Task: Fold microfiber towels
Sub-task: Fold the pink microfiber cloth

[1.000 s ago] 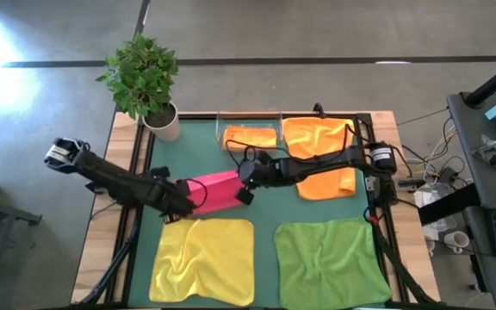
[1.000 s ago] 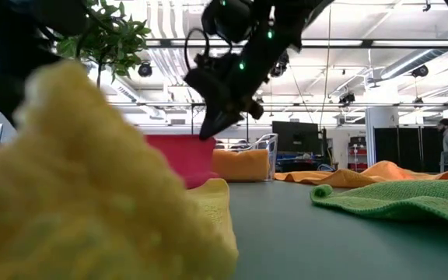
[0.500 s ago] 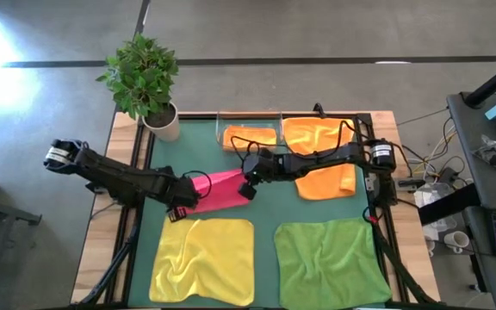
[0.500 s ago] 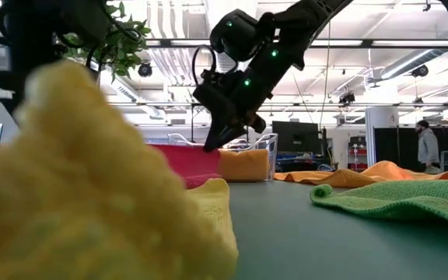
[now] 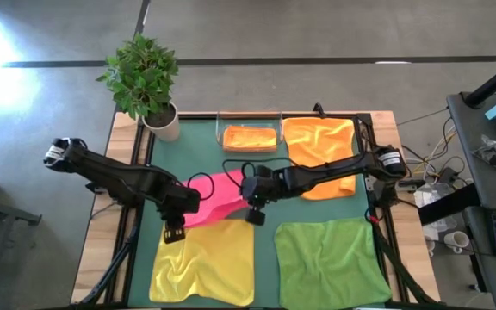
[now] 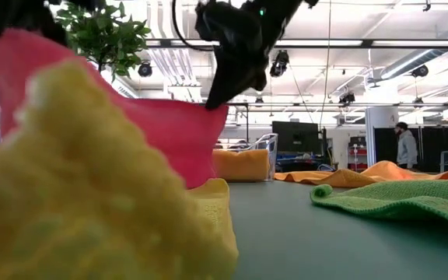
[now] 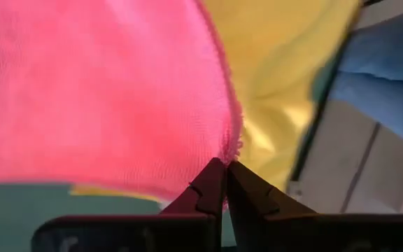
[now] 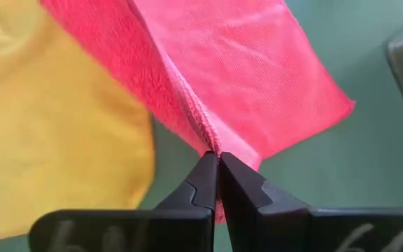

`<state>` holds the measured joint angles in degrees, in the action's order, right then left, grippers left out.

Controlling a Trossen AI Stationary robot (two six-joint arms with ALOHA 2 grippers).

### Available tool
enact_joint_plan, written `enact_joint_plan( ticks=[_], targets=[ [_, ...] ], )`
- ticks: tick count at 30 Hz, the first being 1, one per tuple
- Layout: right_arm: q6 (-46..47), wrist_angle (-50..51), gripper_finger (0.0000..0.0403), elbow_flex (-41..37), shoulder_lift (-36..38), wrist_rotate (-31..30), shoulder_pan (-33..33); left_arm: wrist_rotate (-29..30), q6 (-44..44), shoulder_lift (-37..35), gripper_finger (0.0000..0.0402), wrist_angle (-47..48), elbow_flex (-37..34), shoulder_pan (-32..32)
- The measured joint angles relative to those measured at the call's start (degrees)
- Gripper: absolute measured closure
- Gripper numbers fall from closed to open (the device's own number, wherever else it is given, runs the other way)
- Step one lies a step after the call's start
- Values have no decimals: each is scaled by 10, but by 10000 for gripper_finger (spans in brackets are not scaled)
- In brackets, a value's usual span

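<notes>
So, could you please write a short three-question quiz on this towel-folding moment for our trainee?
1. True or false: both grippers are shut on the pink towel.
2. Which towel lies flat nearest the right gripper: A) green towel, B) blue towel, C) white towel?
3. What holds the folded orange towel?

Key:
1. True: left gripper and right gripper each pinch a corner.
2. A.
3. The clear tray, beside the spread orange towel.

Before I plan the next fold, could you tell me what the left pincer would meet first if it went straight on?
Already shut on the pink towel, the left pincer would probably meet the yellow towel beyond next; depth is unclear.
</notes>
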<state>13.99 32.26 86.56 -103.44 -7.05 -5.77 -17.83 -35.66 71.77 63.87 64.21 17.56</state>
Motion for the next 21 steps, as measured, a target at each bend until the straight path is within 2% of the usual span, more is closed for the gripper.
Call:
enact_joint_plan(
  ticks=[3, 8, 10, 16, 21],
  targets=[
    [15, 1, 394, 4, -2, -6, -7, 0, -5, 3, 401, 1, -3, 2],
    [49, 0, 394, 1, -23, -90, 3, 3, -16, 28, 401, -1, -58, 2],
    [55, -14, 394, 1, -36, -95, 14, 11, -16, 40, 401, -5, -81, 1],
    [68, -70, 394, -6, -96, -94, 40, 100, -31, 59, 401, -6, -143, -3],
    [69, -45, 394, 5, -104, -80, 43, 158, -59, 56, 401, -3, -174, -12]
  ],
)
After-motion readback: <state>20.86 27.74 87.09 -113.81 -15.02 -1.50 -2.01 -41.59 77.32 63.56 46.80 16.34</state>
